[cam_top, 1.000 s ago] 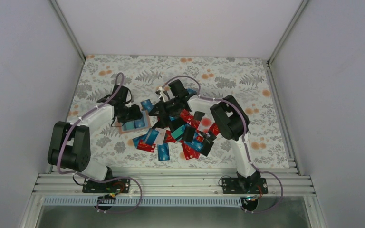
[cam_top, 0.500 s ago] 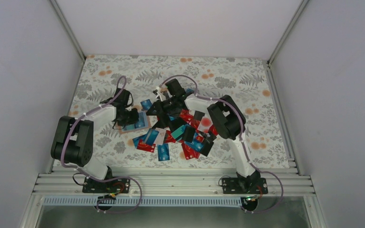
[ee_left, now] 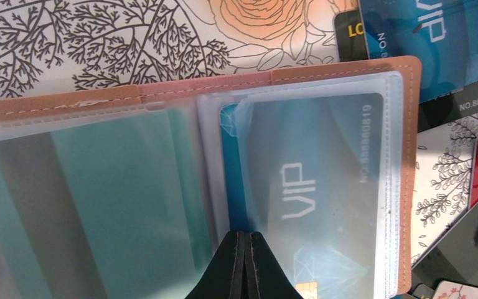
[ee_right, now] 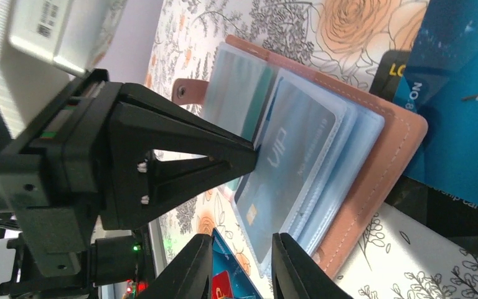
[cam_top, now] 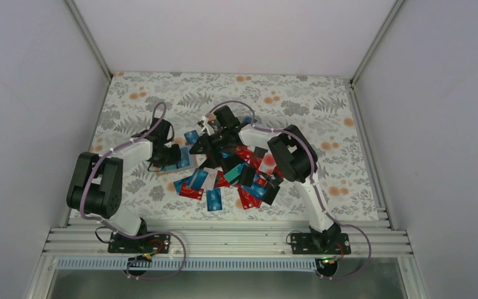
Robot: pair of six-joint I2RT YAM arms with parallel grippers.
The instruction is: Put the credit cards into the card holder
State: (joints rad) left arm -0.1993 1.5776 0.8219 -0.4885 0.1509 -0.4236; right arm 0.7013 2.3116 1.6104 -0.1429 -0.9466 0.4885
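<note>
Seen from above, the card holder [cam_top: 185,160] is mostly hidden under the left arm's wrist. Only a strip of blue and tan shows on the desk [cam_top: 131,106], just left of the heap of credit cards [cam_top: 244,177], and neither pair of fingers can be made out there. The left wrist view cuts the holder off at its left and bottom. It lies open, with a blue VIP card [ee_left: 311,180] in the right clear sleeve [ee_left: 393,187] and a blurred teal card [ee_left: 118,187] in the left one. The left end effector [ee_left: 244,243] has its fingers pressed together with nothing between them, and its tip rests on the sleeved VIP card. In the right wrist view the right end effector [ee_right: 241,265] shows a narrow gap. The lower edge of the sleeves runs down into that gap, but whether the fingers pinch it I cannot tell. Compared with a second ago, the left arm's elbow has swung a little farther from the near edge and less of the holder shows. The right arm's wrist has shifted slightly toward the left.
</note>
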